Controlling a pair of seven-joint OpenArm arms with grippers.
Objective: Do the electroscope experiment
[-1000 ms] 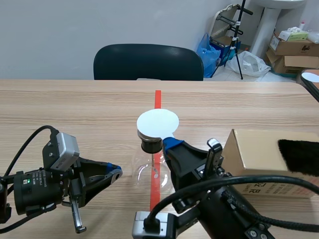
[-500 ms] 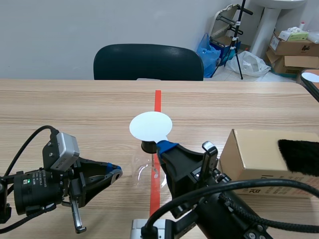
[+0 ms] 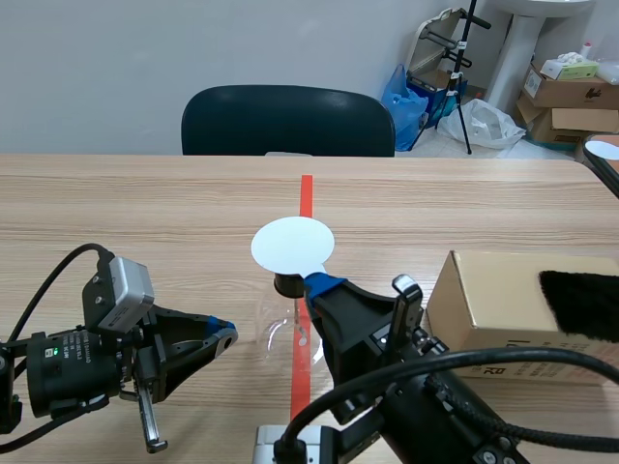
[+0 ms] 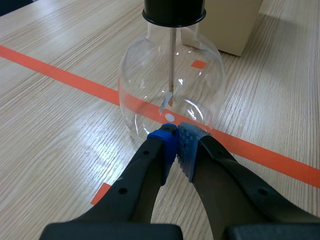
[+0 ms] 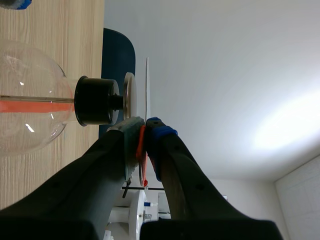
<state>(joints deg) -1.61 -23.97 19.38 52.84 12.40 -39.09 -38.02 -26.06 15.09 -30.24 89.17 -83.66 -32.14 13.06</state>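
Table [image 3: 145, 213]: 1 flask [image 4: 150, 85], 1 box [image 3: 493, 300], 1 disc [image 3: 293, 244] (R fingers [image 5: 162, 142]).

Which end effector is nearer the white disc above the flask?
Right. The right end effector grips the white disc by its handle; the left end effector sits low, shut, beside the flask, at its bulb.

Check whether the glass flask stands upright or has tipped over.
Upright: the flask rests base-down on the table, black stopper on top, rod hanging straight down.
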